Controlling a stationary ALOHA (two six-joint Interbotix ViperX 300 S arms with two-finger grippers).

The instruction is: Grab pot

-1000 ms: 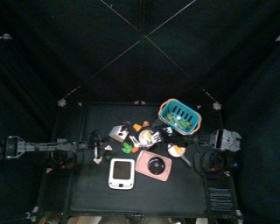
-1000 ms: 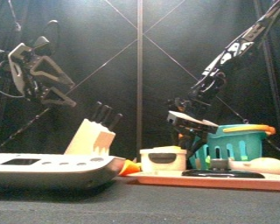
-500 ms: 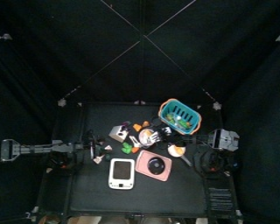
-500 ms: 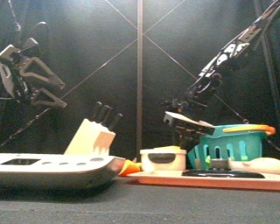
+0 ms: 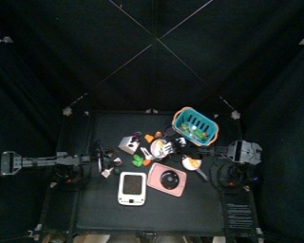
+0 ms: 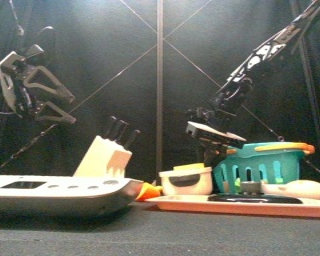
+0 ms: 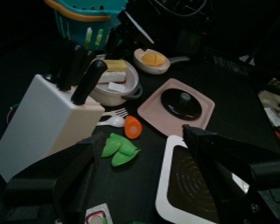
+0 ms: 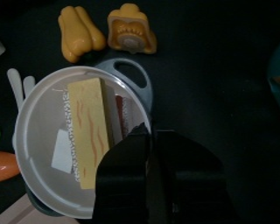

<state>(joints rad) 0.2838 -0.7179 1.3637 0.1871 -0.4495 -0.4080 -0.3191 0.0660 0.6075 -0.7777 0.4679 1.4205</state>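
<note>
The pot is light grey with a loop handle and holds a yellow block. It stands to the right of the knife block near the table's middle, and leans a little in the front view. My right gripper reaches down from the right, its jaws drawn together over the pot's rim. My left gripper hangs open and high at the left, well away from the pot.
A pale knife block and a white toy stove sit left of the pot. A pink board lies in front of it, and a teal basket stands to its right. Orange toy pieces lie beside the pot.
My right gripper's jaws have closed over the pot's rim, and the pot now leans slightly. The left arm drew back a little to the left early on.
</note>
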